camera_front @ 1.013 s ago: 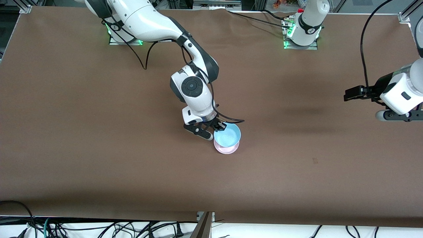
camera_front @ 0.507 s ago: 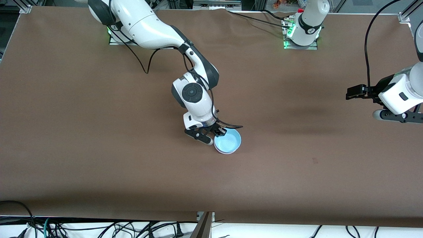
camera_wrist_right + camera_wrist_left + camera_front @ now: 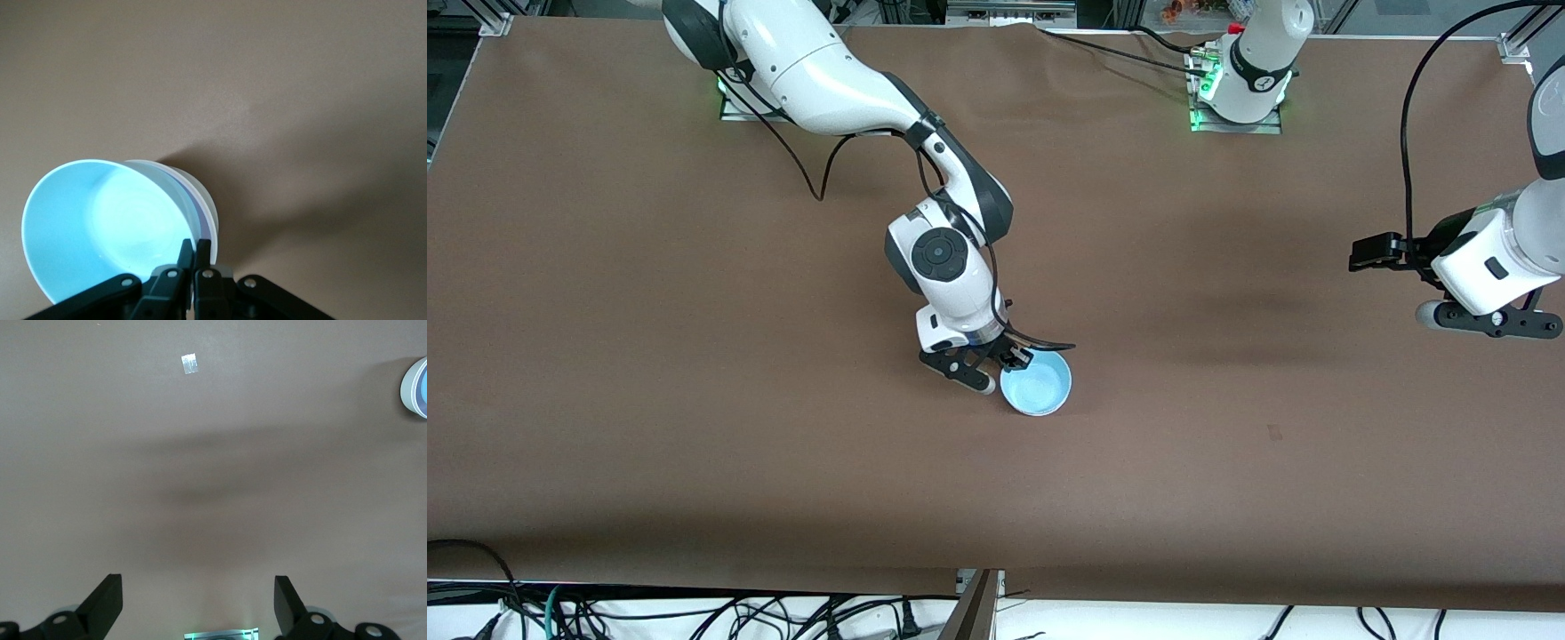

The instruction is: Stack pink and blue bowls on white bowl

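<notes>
Blue bowl (image 3: 1036, 388), topmost of a nest near the table's (image 3: 694, 400) middle, sat seated in the pink bowl (image 3: 202, 217) and white bowl (image 3: 179, 179), whose rims showed just beneath it in the right wrist view. Right gripper (image 3: 1007, 358) was pinched on its rim. Left gripper (image 3: 198, 603), spread wide, waited over bare table toward the left arm's end. Stacking looked essentially complete; only release and withdrawal seemed left.

Both arms wear glossy white shells with dark grey joint bands. A round dark cap with a ringed centre marks the right arm's wrist. Black cables trail along each arm, and green lights glow at both bases. The black fingers (image 3: 107, 603) carry small pale screws, and their tips look rubber-capped, perhaps.
</notes>
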